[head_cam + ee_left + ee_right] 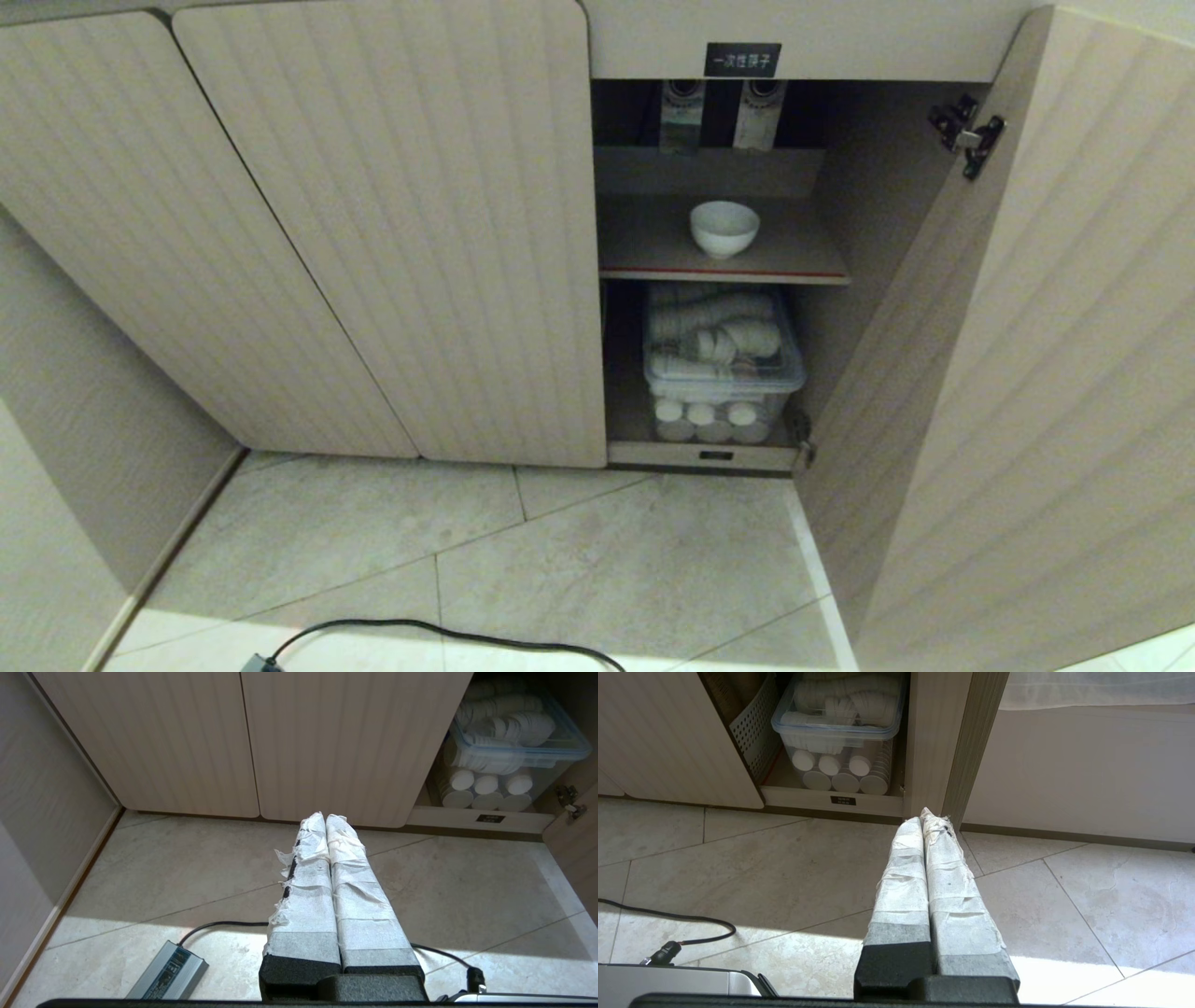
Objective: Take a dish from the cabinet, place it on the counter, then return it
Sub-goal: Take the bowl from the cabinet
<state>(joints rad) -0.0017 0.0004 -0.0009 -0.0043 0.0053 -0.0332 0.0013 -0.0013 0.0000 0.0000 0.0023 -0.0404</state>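
1. Small plain white round ceramic bowl, upright on its narrow foot, alone on the red-edged upper shelf of the open beige ribbed cabinet; round, so no long axis to line up with.
2. Well apart from both grippers: up and deeper into the cabinet than either wrist view reaches, bowl absent from both.
3. Right gripper low over the floor, tape-wrapped fingers pressed together, aimed at the inner edge of the swung-open right-hand door, beside the open bay; probably the nearer arm.
4. Left gripper likewise low, fingers pressed together, facing the closed doors, open bay off to its side.
5. Bare shelf around the bowl; under it, a clear lidded plastic box of small white cups over sleeves of stacked cups.
6. Pale stone-tiled floor in front, crossed by a black cable; a grey power brick near the left arm.
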